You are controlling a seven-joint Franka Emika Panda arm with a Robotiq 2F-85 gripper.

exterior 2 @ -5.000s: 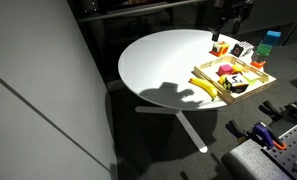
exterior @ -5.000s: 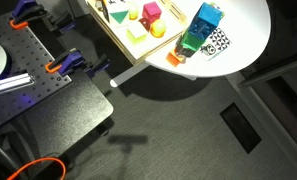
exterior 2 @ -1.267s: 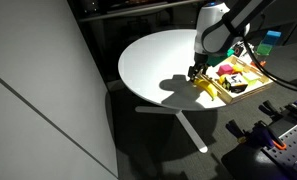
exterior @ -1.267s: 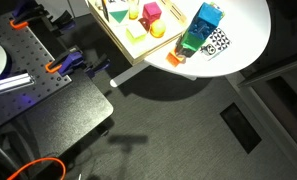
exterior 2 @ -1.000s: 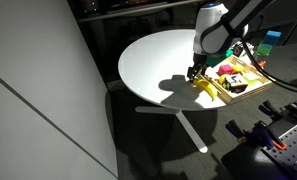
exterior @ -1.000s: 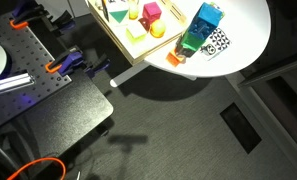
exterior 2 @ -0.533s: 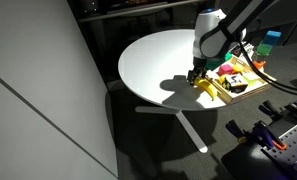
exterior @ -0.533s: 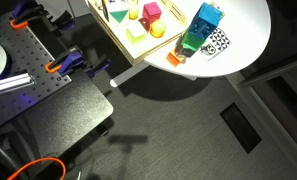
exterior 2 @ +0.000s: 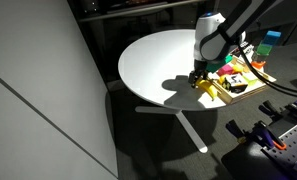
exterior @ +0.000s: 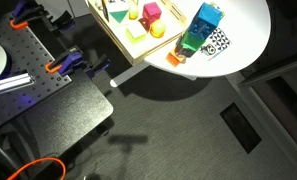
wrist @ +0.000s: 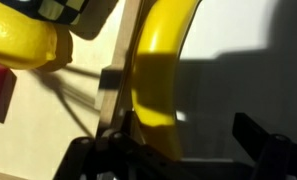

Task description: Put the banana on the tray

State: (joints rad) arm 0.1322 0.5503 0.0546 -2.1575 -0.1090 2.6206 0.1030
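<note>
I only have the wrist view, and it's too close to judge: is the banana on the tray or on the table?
Observer: On the table. In an exterior view the banana lies on the white tabletop beside the tray, under the end effector.
Operator: Anything tall near the tray that I should avoid?
Observer: Yes. In an exterior view a blue-and-green block stack stands on the tabletop just beside the tray.

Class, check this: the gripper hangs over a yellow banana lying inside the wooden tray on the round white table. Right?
Wrong in one point: the wrist view shows the banana on the white table, just outside the tray rim. The rest holds.
</note>
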